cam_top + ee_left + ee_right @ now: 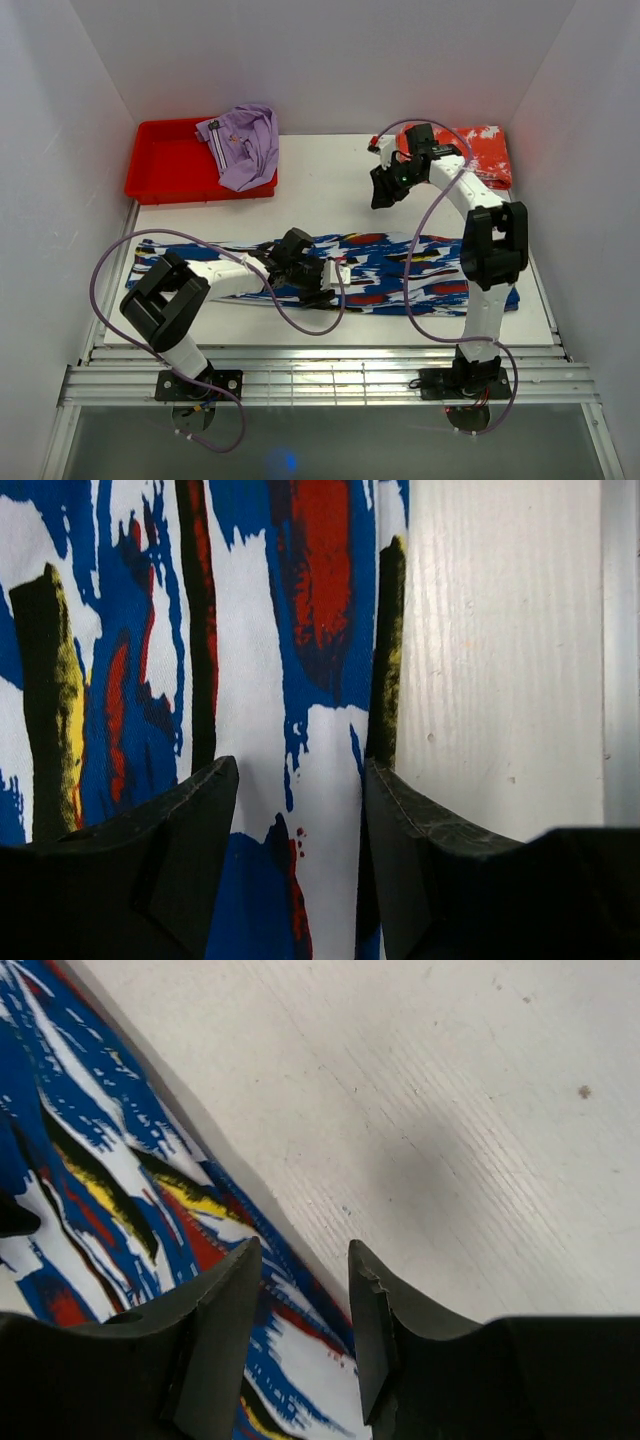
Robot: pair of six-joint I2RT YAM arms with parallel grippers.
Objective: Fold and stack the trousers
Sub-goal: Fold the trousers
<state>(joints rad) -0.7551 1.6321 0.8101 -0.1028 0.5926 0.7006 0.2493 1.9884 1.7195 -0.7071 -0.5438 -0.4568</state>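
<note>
The trousers [380, 262], in a blue, white and black print with red and yellow patches, lie flat and long across the near part of the table. My left gripper [330, 283] is open, low over their middle near the front edge. In the left wrist view the open gripper [298, 770] spans the printed cloth [250, 630], with one finger at its edge. My right gripper [378, 200] is open and empty above the bare table behind the trousers. In the right wrist view the open gripper [302, 1250] frames the trousers' far edge [90, 1180].
A red tray [165, 165] at the back left holds a lilac garment [245, 145]. An orange-red garment with white splotches [490, 150] lies at the back right. The white table [330, 190] has walls on three sides.
</note>
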